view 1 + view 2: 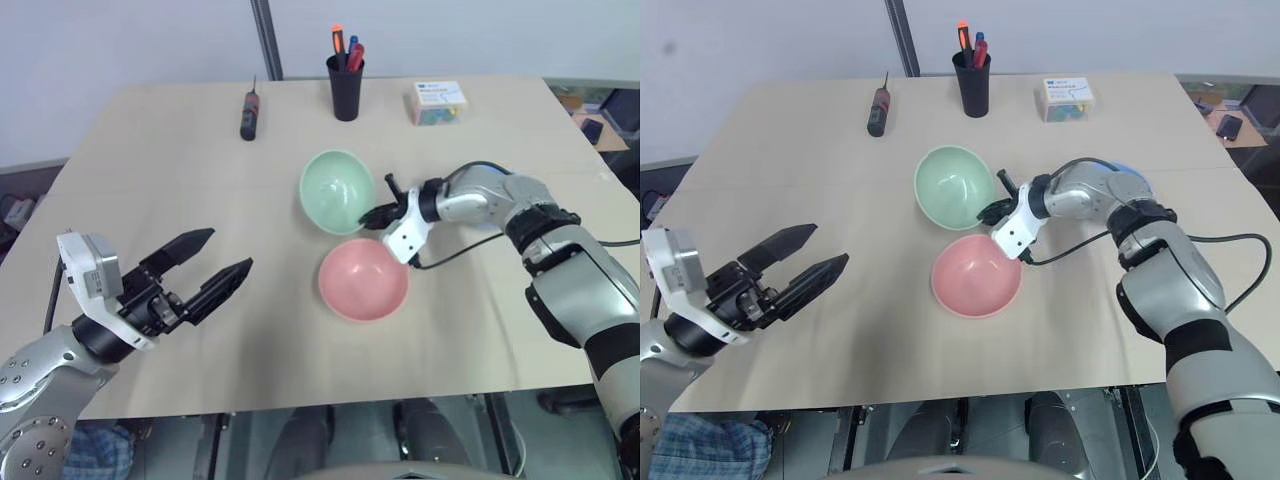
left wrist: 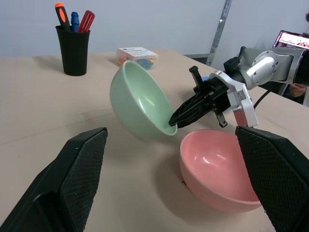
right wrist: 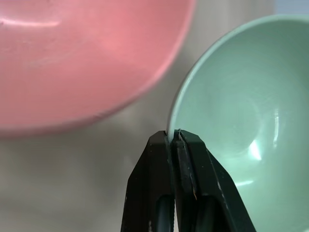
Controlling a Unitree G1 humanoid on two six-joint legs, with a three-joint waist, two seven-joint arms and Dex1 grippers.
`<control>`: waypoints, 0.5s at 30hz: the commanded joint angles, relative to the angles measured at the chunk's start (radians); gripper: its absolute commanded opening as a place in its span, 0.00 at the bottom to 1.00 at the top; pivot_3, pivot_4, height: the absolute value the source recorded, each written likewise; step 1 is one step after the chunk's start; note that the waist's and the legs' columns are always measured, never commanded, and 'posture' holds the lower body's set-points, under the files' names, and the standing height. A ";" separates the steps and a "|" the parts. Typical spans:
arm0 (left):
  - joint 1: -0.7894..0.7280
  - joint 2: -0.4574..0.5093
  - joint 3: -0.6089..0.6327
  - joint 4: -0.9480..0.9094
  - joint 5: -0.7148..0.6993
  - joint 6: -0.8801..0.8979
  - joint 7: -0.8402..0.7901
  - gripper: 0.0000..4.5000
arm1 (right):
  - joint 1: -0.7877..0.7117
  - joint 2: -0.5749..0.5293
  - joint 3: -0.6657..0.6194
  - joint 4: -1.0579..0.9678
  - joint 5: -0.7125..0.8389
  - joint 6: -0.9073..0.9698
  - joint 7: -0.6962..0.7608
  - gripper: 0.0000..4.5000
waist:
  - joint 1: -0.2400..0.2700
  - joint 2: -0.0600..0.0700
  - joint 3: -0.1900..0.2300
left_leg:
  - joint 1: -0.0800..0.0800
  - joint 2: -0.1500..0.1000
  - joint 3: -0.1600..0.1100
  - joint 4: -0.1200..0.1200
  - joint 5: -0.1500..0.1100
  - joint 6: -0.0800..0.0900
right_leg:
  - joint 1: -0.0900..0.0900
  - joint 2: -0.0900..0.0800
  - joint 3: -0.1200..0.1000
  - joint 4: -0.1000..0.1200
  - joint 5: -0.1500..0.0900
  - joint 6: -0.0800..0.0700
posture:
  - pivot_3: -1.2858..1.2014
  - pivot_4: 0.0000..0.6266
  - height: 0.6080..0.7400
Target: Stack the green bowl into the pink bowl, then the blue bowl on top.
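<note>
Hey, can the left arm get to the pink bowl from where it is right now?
Probably yes. The left gripper is open, with bare table between it and the pink bowl; the right gripper is shut on the tilted green bowl behind it.

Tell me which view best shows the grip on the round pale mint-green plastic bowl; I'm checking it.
The left wrist view: the green bowl hangs tilted, the right gripper pinching its rim. The right wrist view shows the clamped rim close up; head views show it from above.

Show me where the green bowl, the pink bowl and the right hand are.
green bowl (image 1: 335,190), left eye view, inner wall of the tilted bowl.
pink bowl (image 1: 363,278), left eye view, middle of its inside.
right hand (image 1: 368,218), left eye view, fingertips pinching the green bowl's rim.
</note>
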 commanded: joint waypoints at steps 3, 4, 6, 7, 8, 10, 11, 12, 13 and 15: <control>-0.029 0.011 -0.002 0.011 0.010 -0.027 -0.042 1.00 | 0.002 -0.112 -0.067 -0.176 0.275 -0.016 0.200 0.01 | 0.001 0.000 0.000 | 0.000 0.000 0.000 0.000 0.000 0.001 | 0.000 0.000 0.000 0.000 0.000 0.000 | 0.52 0.24 1.00; -0.034 0.013 -0.006 0.013 0.009 -0.025 -0.047 1.00 | 0.023 -0.146 -0.059 -0.242 0.352 0.005 0.265 0.01 | 0.001 0.000 0.000 | 0.000 0.000 0.000 0.000 0.000 0.001 | 0.000 0.000 0.000 0.000 0.000 0.000 | 0.52 0.24 1.00; -0.051 0.017 -0.017 0.028 0.015 -0.024 -0.062 1.00 | 0.091 -0.258 -0.013 -0.447 0.545 0.089 0.445 0.01 | 0.006 0.000 0.000 | 0.000 0.002 0.000 0.000 -0.002 0.004 | 0.000 0.000 0.000 -0.001 0.000 0.000 | 0.52 0.24 1.00; -0.059 0.021 -0.023 0.040 0.021 -0.024 -0.074 1.00 | 0.128 -0.314 0.003 -0.557 0.631 0.144 0.526 0.01 | 0.009 0.001 0.001 | 0.000 0.002 -0.001 0.000 -0.002 0.004 | 0.000 -0.001 -0.001 -0.001 0.000 0.000 | 0.52 0.24 1.00; -0.070 0.025 -0.030 0.055 0.027 -0.024 -0.087 1.00 | 0.172 -0.378 0.018 -0.682 0.711 0.222 0.611 0.01 | 0.013 0.001 0.001 | -0.001 0.003 -0.001 0.000 -0.002 0.004 | 0.001 -0.001 -0.001 -0.002 0.000 0.000 | 0.52 0.24 1.00; -0.095 0.038 -0.048 0.086 0.042 -0.026 -0.116 1.00 | 0.254 -0.491 0.034 -0.902 0.833 0.365 0.746 0.01 | 0.012 0.001 0.001 | -0.001 0.003 -0.002 0.000 -0.003 0.004 | 0.001 -0.002 -0.002 -0.003 0.000 0.000 | 0.52 0.24 1.00; -0.110 0.045 -0.058 0.102 0.050 -0.026 -0.128 1.00 | 0.290 -0.534 0.033 -0.994 0.879 0.431 0.796 0.01 | 0.012 0.002 0.002 | -0.001 0.002 -0.002 0.000 -0.003 0.004 | 0.002 -0.003 -0.003 -0.003 0.000 0.000 | 0.52 0.24 1.00; -0.132 0.050 -0.070 0.121 0.055 -0.025 -0.140 1.00 | 0.322 -0.566 0.027 -1.078 0.913 0.481 0.831 0.01 | 0.010 0.003 0.002 | -0.001 0.003 -0.003 0.000 -0.003 0.005 | 0.002 -0.003 -0.003 -0.004 0.000 0.000 | 0.52 0.24 1.00; -0.151 0.055 -0.082 0.138 0.061 -0.024 -0.151 1.00 | 0.347 -0.583 0.014 -1.146 0.941 0.525 0.855 0.01 | 0.008 0.003 0.002 | -0.001 0.003 -0.003 0.000 -0.003 0.005 | 0.002 -0.003 -0.003 -0.003 0.000 0.000 | 0.52 0.24 1.00; -0.189 0.062 -0.109 0.168 0.076 -0.023 -0.175 1.00 | 0.377 -0.588 -0.016 -1.240 0.962 0.601 0.879 0.01 | 0.002 0.003 0.002 | 0.000 0.004 -0.001 0.000 -0.003 0.005 | 0.002 -0.002 -0.002 -0.002 0.000 0.000 | 0.52 0.24 1.00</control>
